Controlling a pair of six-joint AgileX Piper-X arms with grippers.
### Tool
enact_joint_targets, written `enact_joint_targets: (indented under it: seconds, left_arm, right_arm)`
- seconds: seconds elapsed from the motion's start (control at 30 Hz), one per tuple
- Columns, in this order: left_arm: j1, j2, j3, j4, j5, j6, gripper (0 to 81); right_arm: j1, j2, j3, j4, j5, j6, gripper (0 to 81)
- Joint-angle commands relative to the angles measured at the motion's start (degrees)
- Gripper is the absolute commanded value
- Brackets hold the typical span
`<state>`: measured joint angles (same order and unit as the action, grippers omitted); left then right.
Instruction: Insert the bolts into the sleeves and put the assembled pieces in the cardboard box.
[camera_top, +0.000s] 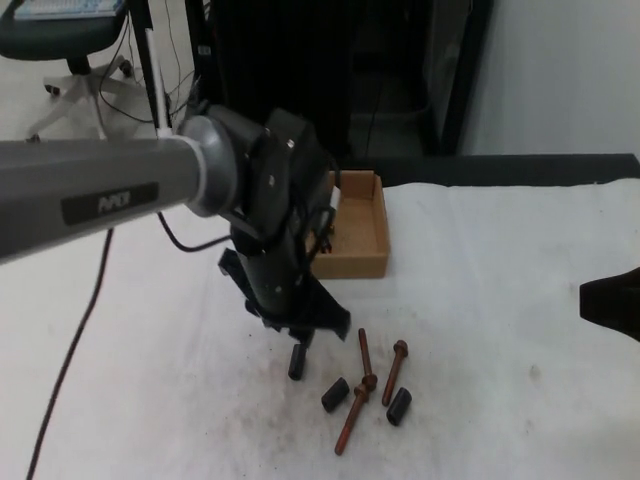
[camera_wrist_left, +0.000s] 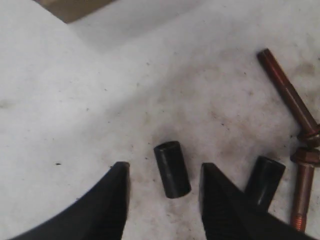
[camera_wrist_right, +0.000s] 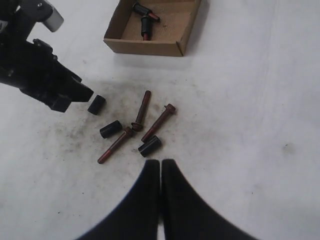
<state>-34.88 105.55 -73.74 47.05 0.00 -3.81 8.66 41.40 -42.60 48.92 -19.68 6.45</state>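
Observation:
My left gripper (camera_wrist_left: 165, 167) hangs open just above the white cloth, its fingers either side of a black sleeve (camera_wrist_left: 172, 169) that lies flat between them, untouched. A second sleeve (camera_wrist_left: 264, 179) and two copper bolts (camera_wrist_left: 289, 94) lie just beside it. In the right wrist view I see the left gripper (camera_wrist_right: 64, 94) by that sleeve (camera_wrist_right: 96, 104), with two more sleeves (camera_wrist_right: 111, 129) and three bolts (camera_wrist_right: 159, 122) loose on the cloth. My right gripper (camera_wrist_right: 160, 162) is shut and holds nothing, off to the right of the parts. The cardboard box (camera_wrist_right: 145, 47) holds two assembled pieces (camera_wrist_right: 143, 17).
The box (camera_top: 350, 265) stands behind the loose parts, partly hidden by the left arm (camera_top: 270, 230). A black cable (camera_top: 70, 350) trails over the cloth at the left. The bench's dark far edge (camera_top: 520, 168) runs behind the box.

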Motion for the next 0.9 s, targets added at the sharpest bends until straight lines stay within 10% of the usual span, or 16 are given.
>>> enact_joint_targets:
  seconds: [0.0, 0.87]
  left_arm:
    - [-1.0, -0.1, -0.5, 0.8, -0.6, -0.6, 42.0]
    - [-1.3, 3.4, -0.5, 2.2, -0.8, -4.2, 42.0]
  right_arm:
    - [0.2, -0.4, -0.2, -0.3, -0.8, 0.1, 0.8]
    - [0.2, -0.9, -0.2, -0.3, -0.8, 0.1, 0.8]
